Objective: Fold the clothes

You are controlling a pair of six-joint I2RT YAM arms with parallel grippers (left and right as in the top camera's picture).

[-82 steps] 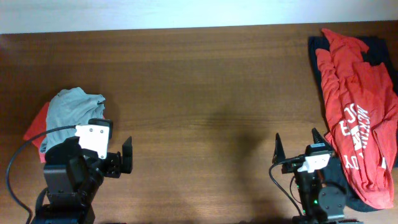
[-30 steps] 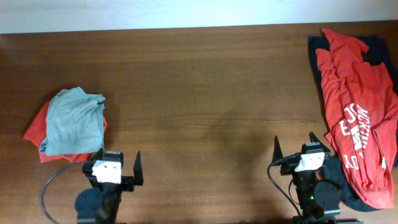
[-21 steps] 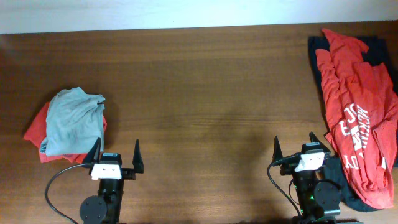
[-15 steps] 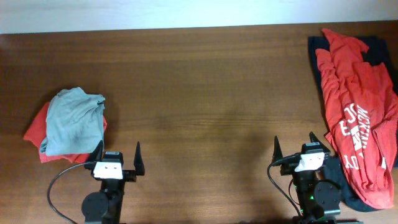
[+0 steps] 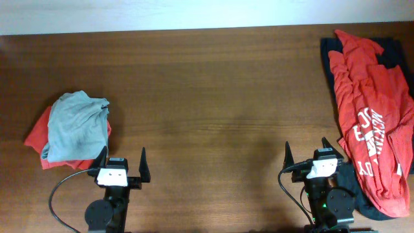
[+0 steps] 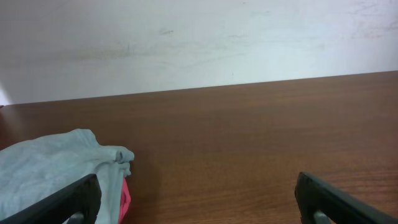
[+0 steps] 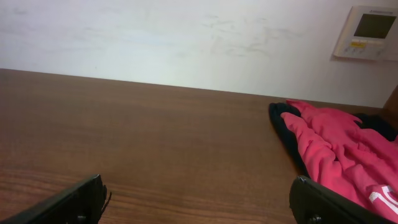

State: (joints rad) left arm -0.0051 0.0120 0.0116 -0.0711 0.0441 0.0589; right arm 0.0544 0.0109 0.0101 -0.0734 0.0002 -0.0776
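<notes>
Left arm has backed off. A few seconds ago it hung well above the table by the left pile; now the left gripper [image 5: 121, 159] is parked at the near table edge, facing straight ahead, and it has not shifted in the last half second. Claw spread wide, nothing in it. Right gripper [image 5: 307, 151] has not moved at all over the same stretch. It is also spread wide and empty, at the near edge just beside the right heap.

Left side: grey-blue T-shirt [image 5: 76, 126] lies as a compact bundle on top of a red garment [image 5: 33, 138], whose edges show around it. Neither has moved since the arm withdrew.

Right side: red lettered shirt [image 5: 372, 116] sprawls crumpled over a navy garment [image 5: 328, 46] at the far right of the table [image 5: 213, 97], unfolded.

My read: the grey-blue one is released and done with, and both arms are at rest between garments. The right heap is the remaining work, and the middle of the table is the place to spread it.
</notes>
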